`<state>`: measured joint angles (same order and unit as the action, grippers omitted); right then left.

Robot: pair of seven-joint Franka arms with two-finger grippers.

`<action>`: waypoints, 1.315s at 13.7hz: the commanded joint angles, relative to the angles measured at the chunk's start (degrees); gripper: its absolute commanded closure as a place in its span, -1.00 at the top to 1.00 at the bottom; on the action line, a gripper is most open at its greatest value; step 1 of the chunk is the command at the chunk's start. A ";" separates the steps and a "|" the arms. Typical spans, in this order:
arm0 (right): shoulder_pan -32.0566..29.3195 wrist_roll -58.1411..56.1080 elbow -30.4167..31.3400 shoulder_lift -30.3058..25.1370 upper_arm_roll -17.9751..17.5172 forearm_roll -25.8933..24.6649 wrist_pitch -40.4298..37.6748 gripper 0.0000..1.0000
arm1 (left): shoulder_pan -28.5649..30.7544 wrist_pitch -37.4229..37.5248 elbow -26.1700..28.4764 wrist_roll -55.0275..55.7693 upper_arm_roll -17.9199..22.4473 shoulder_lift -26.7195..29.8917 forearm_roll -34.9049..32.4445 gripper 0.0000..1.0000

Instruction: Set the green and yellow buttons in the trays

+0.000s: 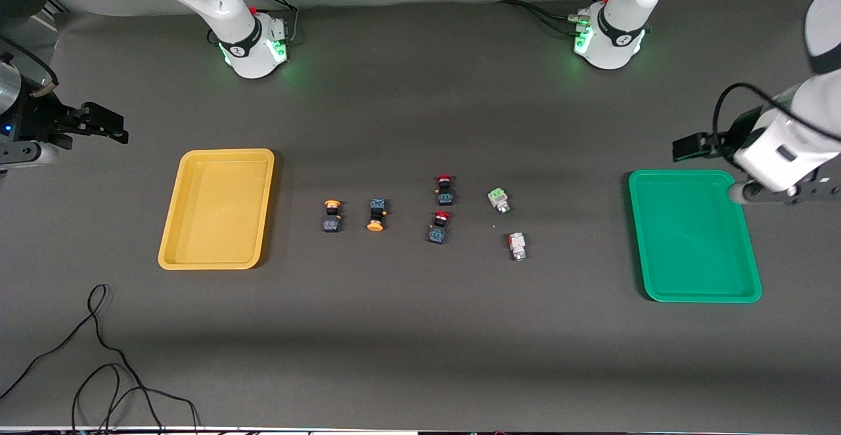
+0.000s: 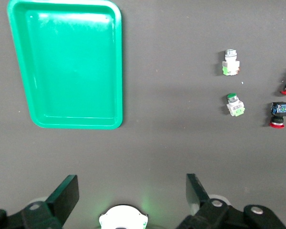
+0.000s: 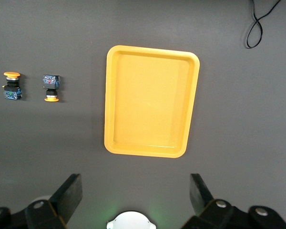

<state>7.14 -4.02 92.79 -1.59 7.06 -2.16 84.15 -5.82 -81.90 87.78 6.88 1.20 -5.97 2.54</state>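
dark grey table [image 1: 420, 330], both trays empty, nothing sorted yet as far as i can tell. yellow tray [image 1: 172, 251] sits toward the right arm's end, green tray [image 1: 755, 290] toward the left arm's end, and all the buttons lie in a loose row between them, well apart from either tray.

layout looks pretty deliberate: the two yellow buttons [image 1: 332, 215] [image 1: 376, 215] lie side by side on the yellow tray's side of the row, and the two white buttons [image 1: 499, 200] [image 1: 517, 246] on the green tray's side, the second one nearer the camera. the first has a clearly green top. two red buttons [image 1: 444, 189] [image 1: 439, 227] sit in the middle, probably distractors to leave alone. so each arm gets a short trip from its own pair to its own tray.

left gripper [image 2: 132, 191] hangs over the table by the green tray's edge, fingers spread wide, nothing in them. right gripper [image 3: 136, 191] is up over the table past the yellow tray at its own end, also wide open and empty. both wrist cams look straight down at their tray and their pair, so my guess is they're parked high to take in the scene before reaching in.

these buttons are tiny and lying on their sides, so i'd expect them to roll or twist if pinched off centre. loose cable [image 1: 98, 356] near the front edge is out of the way.
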 commanded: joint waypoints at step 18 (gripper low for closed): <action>0.94 0.24 -0.85 -0.60 0.58 0.75 -1.71 0.99 | 0.28 -7.67 7.32 -3.10 -0.67 6.23 -2.10 0.99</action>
<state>7.45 -4.02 92.55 -1.58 7.08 -2.08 83.87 -5.35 -89.69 93.90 4.55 0.71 -1.50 0.69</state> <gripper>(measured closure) 0.000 0.000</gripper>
